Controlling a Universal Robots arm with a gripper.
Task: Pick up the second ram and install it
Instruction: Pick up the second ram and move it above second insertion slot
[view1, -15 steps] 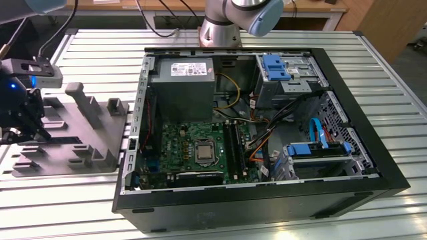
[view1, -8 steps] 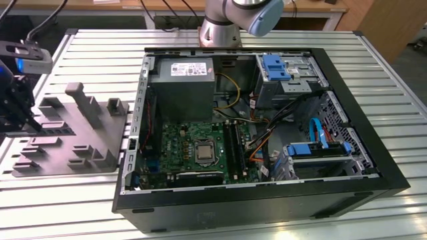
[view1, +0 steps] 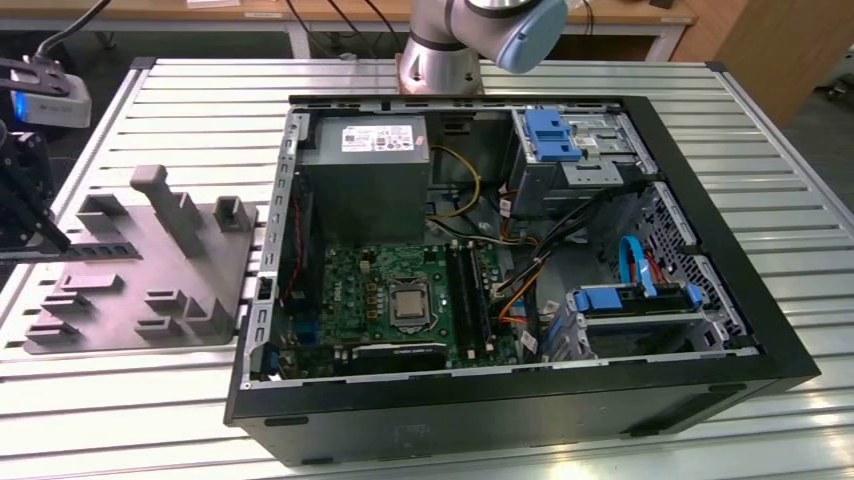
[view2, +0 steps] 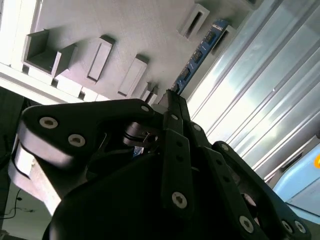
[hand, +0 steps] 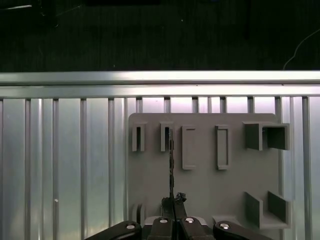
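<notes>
End effector (hand: 173, 201) looks pinched shut on the second ram (view2: 199, 52), which is lifted out of its grey holder (hand: 210, 190); install not done yet.

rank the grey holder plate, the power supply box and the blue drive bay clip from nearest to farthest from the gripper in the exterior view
1. grey holder plate, directly under the gripper at the exterior view's left
2. power supply box, inside the case on its left side
3. blue drive bay clip, farther toward the exterior view's right
</notes>
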